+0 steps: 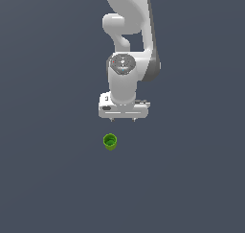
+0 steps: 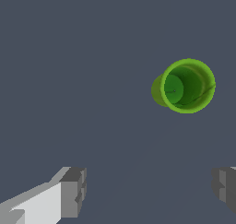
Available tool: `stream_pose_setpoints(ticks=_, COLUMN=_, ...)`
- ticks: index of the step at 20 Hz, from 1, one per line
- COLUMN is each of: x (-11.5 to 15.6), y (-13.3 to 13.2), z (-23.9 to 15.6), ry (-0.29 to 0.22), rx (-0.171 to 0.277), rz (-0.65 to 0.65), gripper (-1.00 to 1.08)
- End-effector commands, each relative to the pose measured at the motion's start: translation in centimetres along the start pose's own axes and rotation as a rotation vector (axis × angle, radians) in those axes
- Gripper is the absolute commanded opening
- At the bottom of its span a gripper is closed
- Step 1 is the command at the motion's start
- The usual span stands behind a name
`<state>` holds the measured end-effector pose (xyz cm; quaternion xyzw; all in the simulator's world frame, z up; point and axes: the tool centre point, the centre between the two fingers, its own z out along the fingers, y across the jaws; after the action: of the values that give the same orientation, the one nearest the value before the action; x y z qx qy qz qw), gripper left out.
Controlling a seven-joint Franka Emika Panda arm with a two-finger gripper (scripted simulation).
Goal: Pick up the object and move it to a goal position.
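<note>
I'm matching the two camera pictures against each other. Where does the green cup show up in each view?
Exterior view: the green cup stands upright on the grey floor, just below the gripper in the picture, apart from it.
Wrist view: the green cup shows its open mouth, beyond the fingers.
Shared landmark: the open gripper.

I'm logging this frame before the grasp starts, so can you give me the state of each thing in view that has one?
green cup: upright on the surface, opening up, hollow and empty, not held, apart from the fingers.
gripper: open, holding nothing, fingers pointing down, not yet around the cup.
fingers: spread wide, nothing between them.
</note>
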<state>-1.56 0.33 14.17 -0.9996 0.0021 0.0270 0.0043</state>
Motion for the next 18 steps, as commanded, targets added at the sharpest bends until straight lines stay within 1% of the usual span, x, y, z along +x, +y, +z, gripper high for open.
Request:
stream_pose_setpoints(ticks=1, x=0.0, y=0.0, z=0.0, ry=0.000, rx=0.000, rz=0.000, gripper=1.00)
stream_pose_setpoints(ticks=10, x=0.5, y=-0.1, z=-2.0, ry=0.015, rx=-0.009, rz=-0.009, gripper=1.00)
stream_pose_setpoints(ticks=14, x=0.5, y=-0.1, z=-1.9, ry=0.015, rx=-0.009, rz=-0.009, gripper=1.00)
stream_pose_setpoints(ticks=18, x=1.1, y=0.4, z=-1.5, ry=0.018, rx=-0.009, rz=-0.008, gripper=1.00)
